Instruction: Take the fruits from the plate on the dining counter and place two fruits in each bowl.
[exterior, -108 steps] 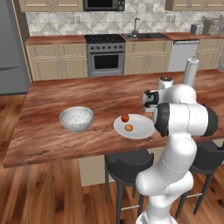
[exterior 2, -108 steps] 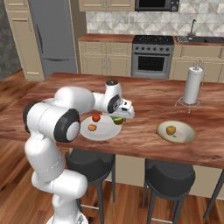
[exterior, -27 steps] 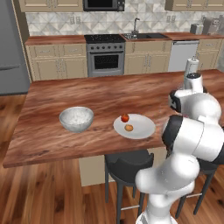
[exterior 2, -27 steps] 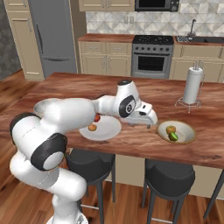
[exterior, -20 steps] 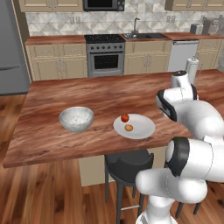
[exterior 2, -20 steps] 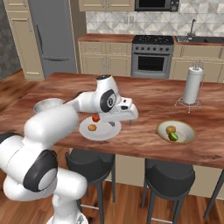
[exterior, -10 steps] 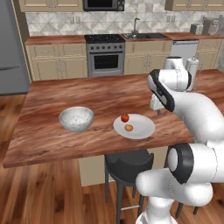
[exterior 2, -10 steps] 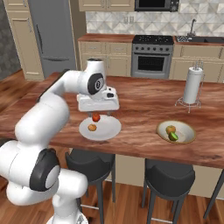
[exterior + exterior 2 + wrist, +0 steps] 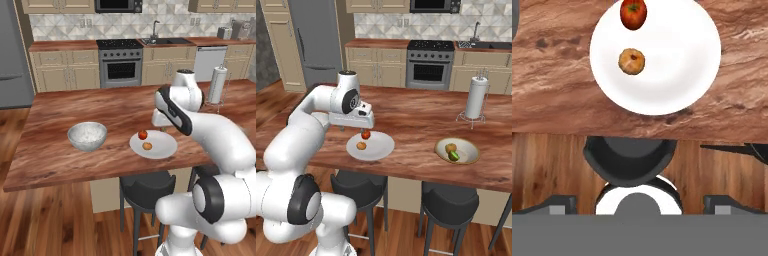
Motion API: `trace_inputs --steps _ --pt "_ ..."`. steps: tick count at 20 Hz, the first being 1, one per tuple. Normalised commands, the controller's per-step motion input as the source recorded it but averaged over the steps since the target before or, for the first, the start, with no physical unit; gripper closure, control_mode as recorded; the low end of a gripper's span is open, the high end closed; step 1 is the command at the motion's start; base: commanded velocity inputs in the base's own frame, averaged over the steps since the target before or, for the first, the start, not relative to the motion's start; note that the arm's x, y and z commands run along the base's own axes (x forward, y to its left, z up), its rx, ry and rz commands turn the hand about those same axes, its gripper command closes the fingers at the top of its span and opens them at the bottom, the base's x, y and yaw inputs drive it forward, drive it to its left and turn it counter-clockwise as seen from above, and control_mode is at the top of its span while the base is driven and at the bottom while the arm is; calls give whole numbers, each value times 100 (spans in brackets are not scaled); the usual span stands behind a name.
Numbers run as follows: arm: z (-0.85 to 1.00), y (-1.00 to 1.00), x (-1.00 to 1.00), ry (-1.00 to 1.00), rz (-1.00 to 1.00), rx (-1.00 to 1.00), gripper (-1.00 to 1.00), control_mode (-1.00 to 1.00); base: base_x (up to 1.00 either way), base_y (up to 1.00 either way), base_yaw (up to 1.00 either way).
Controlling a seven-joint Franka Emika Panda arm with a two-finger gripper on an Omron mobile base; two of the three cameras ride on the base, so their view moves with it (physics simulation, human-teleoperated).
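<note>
Bowl (image 9: 87, 136) first on your left, grey and unfilled; then the plate (image 9: 165, 149) with the red fruit (image 9: 143, 135) and orange fruit (image 9: 147, 146) on its left half. Your gripper (image 9: 362, 130) hangs short of them, jaws spread wide, holding nothing. Red one sits well ahead of the fingers; move forward, then drop straight down, I'd say. Far right, the beige bowl (image 9: 468, 148) has two fruits.

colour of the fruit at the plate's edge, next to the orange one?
Red fruit, clearest in the hand view, near the rim of the white plate.
</note>
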Motion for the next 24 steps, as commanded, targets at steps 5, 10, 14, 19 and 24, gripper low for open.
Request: trace_inputs --steps 5,10,14,19,24 --pt "-27 30 30 -11 -29 0 -100 -100 0 0 0" --pt "-20 0 53 -4 -10 0 -100 -100 0 0 0" --pt "-11 0 70 0 0 0 -100 -100 0 0 0" --pt "-29 -1 70 3 2 0 -100 -100 0 0 0" --pt "-60 0 21 6 7 0 -100 -100 0 0 0"
